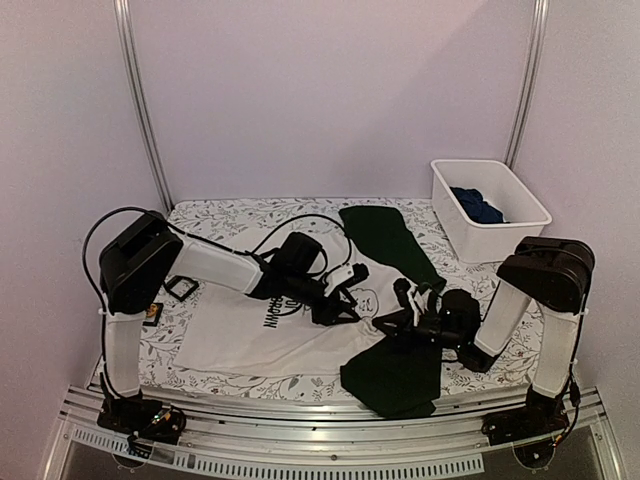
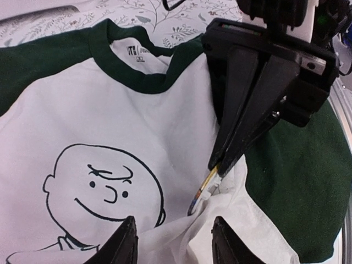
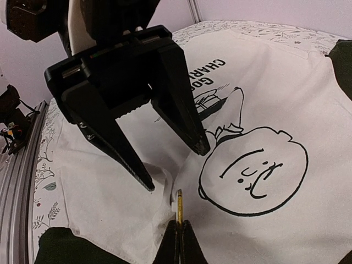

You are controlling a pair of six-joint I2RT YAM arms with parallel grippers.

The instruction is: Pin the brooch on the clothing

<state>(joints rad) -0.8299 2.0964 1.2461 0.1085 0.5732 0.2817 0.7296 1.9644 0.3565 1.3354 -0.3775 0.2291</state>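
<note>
White cotton of your T-shirt (image 2: 82,110) is showing a cartoon boy's face and lettering, of which you're reading "CHARL" and "BROWN" clearly. Beyond the shirt's sleeve, a white bin (image 1: 512,236) is holding a dark blue garment (image 1: 478,207). Your right gripper (image 2: 215,169) is pinching the brooch (image 2: 202,192) tight, beside the face. Your left gripper (image 2: 173,234) is standing wide apart over a raised fold, gripping nothing.

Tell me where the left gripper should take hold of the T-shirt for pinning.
Probably the raised white fold of the T-shirt beside the brooch, coming from above. That ridge stands up between the open jaws of the left gripper, and the right gripper, shut on the brooch, occupies the far side.
</note>
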